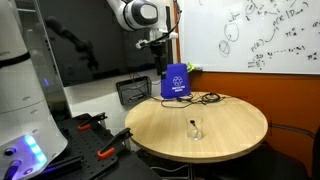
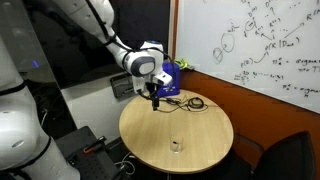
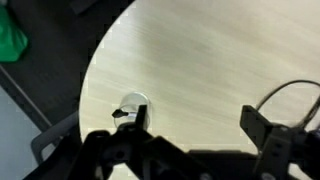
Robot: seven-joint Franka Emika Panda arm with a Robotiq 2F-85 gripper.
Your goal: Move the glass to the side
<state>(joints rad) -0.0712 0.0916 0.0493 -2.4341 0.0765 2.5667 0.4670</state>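
Round wooden table (image 1: 235, 125), seen in both exterior views, w/ a whiteboard (image 1: 265, 35) full of scribbles on the wall behind it. My arm comes in from above. The gripper (image 2: 155, 97) hangs in the air over the table's edge, on the side where the blue box (image 1: 176, 82) w/ a white mark stands. It touches nothing.

In the wrist view the two dark fingers (image 3: 255, 122) stand wide apart w/ bare wood between them, so the jaws are spread and hold nothing.

The glass (image 1: 194, 128) is small and clear. It stands upright by itself on bare wood, on the side of the table away from the box, well apart from both the box and the gripper. A dark bit shows at its top. In the wrist view it reads as a pale ring w/ a dark fleck, right at the tip of one finger in the frame (line of sight only; the exterior views show the gripper high up and away from it).

A black cable (image 1: 205, 98) lies in loose loops on the table just beside the box. Off the table, a black basket (image 1: 133, 92) sits near the box side, and red-and-black tools (image 1: 92, 122) lie lower down by the white robot base (image 1: 25, 95). A green thing (image 3: 12, 38) shows in the wrist view's corner; I can't tell what it is.
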